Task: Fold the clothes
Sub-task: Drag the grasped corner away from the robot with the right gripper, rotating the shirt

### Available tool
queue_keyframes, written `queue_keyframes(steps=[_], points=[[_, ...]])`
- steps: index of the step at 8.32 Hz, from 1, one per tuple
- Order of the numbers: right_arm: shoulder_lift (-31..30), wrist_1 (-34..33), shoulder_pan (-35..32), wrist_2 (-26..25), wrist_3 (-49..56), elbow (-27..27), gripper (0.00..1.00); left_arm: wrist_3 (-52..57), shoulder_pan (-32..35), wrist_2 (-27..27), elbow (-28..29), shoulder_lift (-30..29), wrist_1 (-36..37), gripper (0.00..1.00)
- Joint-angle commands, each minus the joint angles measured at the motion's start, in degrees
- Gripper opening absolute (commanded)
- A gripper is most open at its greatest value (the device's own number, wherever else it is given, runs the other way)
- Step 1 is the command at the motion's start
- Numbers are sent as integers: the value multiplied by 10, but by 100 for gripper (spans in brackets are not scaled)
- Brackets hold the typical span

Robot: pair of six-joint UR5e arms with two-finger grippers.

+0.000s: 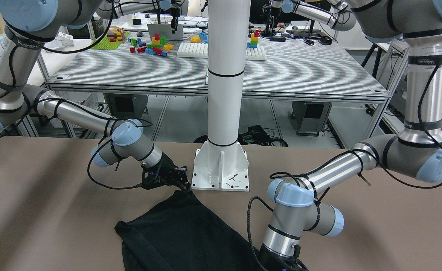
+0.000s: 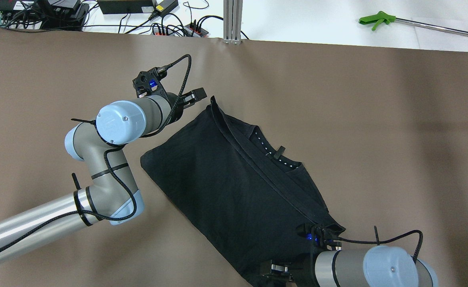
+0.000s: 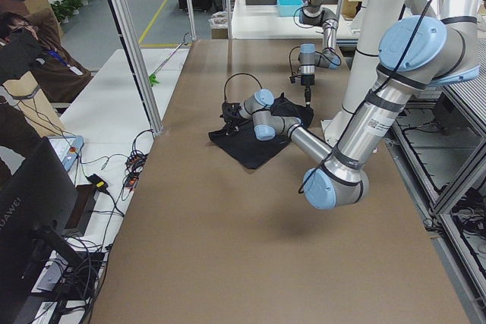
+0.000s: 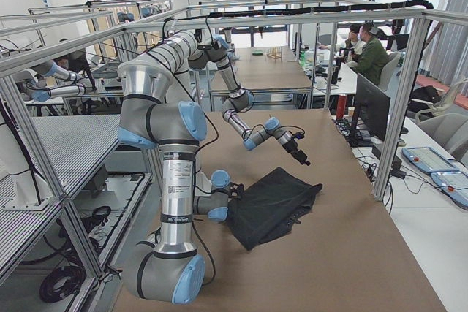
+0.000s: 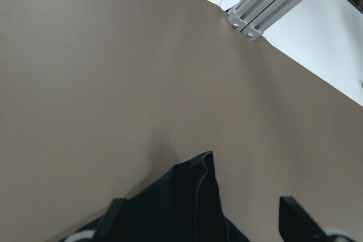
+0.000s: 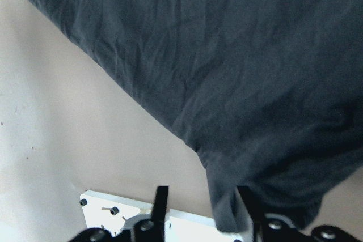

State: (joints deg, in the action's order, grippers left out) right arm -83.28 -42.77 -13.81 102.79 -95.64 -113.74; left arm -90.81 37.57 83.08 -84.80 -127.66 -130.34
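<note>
Clothes (image 2: 234, 187) apparently folded on table (image 2: 377, 119).

Finding: a robotics laboratory in an open-plan hall.

Evidence:
- A white pillar (image 1: 226, 75) is bolted to a brown-covered table (image 1: 36, 207), with the grey-and-blue right arm (image 1: 74, 113) and left arm (image 1: 337, 165) either side of it.
- Another robot arm (image 1: 319, 15) shows in the upper right of the front-facing view, behind a slatted bench (image 1: 300, 71) that carries toy bricks (image 1: 151, 43).
- Aluminium framing (image 4: 292, 16) runs over the rows of tables.
- Cables and plugs (image 2: 170, 28) lie at the overhead view's top edge.
- Seated people (image 4: 373, 52) and a monitor (image 4: 363, 104) occupy the upper right of the exterior right view.
- A yellow floor line (image 3: 156, 14) marks an aisle.
</note>
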Motion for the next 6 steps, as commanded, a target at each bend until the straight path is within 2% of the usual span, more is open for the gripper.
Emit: queue_keyframes(steps=[1,2,3,4,5,6], points=[[0,-10,-73,-12,23,6,95,-3,7,32,-11,21,16,94],[-4,-21,-89,-20,53,12,95,-4,5,38,-12,27,27,94],[2,-54,-115,-42,85,25,95,-11,6,72,-21,29,32,94],[25,-68,-128,-71,117,33,94,-36,5,83,-46,38,41,94],[48,-79,-145,-77,153,47,94,-40,3,104,-70,65,44,94],[48,-79,-160,-77,157,51,94,-49,1,113,-96,122,-14,94]])
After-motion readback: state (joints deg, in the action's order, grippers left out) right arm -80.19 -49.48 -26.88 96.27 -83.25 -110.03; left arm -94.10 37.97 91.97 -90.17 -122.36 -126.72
